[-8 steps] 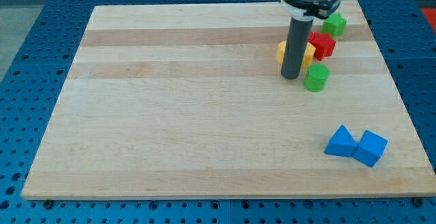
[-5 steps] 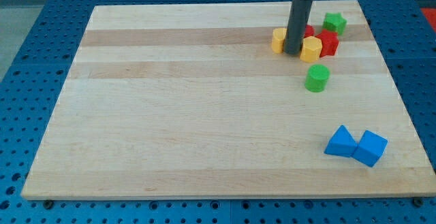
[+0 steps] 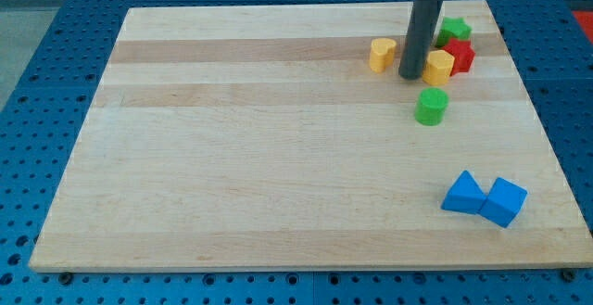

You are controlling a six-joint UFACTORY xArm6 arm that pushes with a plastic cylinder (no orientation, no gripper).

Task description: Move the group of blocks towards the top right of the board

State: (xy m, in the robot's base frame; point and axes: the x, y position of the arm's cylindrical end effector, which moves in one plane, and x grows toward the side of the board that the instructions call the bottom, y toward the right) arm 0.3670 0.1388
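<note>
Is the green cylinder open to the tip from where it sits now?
Probably yes. My tip sits just up and left of the green cylinder, with bare board between them; the yellow block is beside the tip, not in that path.

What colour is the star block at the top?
Green star block, seen in the camera view.

Pale wooden board (image 3: 278,157) with smooth matt grain bands; perforated blue base plate (image 3: 37,110) below, looks like painted metal. Matt dark rod, my tip (image 3: 410,76); matt blue blocks (image 3: 484,196).
</note>
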